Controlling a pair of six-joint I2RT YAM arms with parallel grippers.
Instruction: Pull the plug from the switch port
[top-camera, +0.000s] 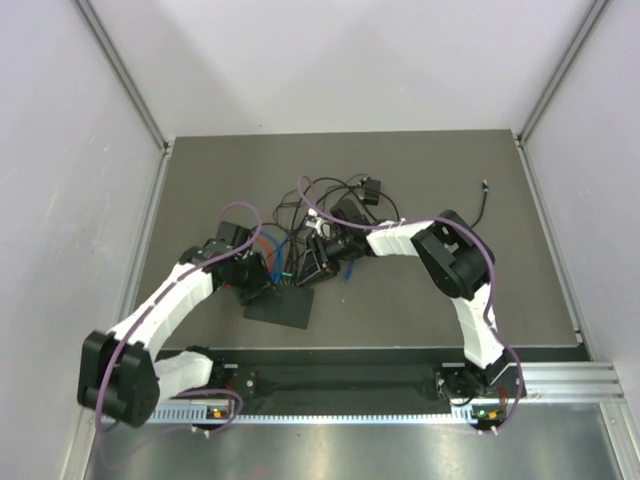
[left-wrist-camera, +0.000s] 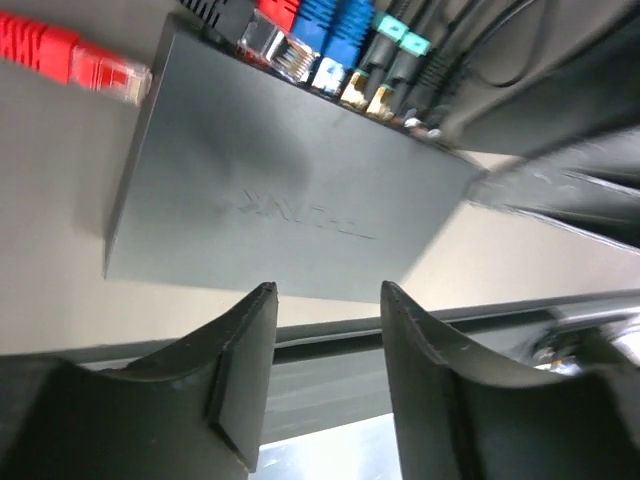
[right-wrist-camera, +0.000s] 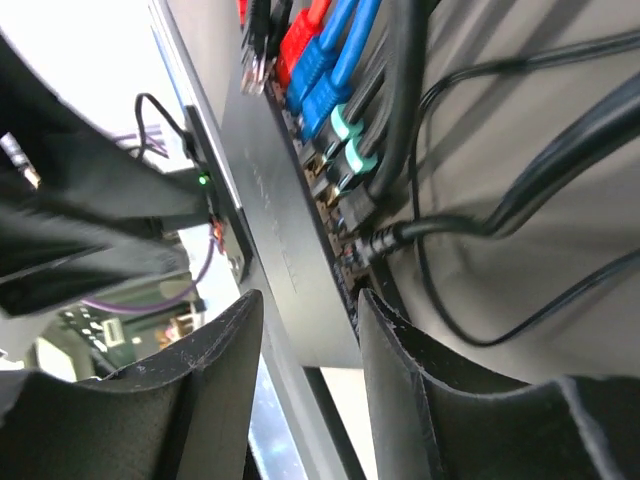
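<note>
Two grippers hang by the switch (top-camera: 281, 306), the flat black box lying on the table (top-camera: 420, 190) close to the arms' bases. From above, the arms cover its far edge, so that view shows little of the sockets. The left wrist view gives the lid in full; the faint raised lettering on it is hard to read. Along the far edge sits a row of seated plugs (left-wrist-camera: 335, 60), red, blue, teal and black, which hide the switch ports themselves. One loose red plug (left-wrist-camera: 85, 62) lies on the table just beside the box's far left corner, apart from it, its cable cut off by the frame.

The left gripper (left-wrist-camera: 325, 290) has its jaws spread, with nothing between them, hovering over the far left part of the box. The right gripper (right-wrist-camera: 308, 298) sits at the black-plug end of the row, jaws apart. The box's corner shows in the gap, partly behind one finger, and nothing looks pinched. A tangle of cables (top-camera: 330, 200) trails away behind.
</note>
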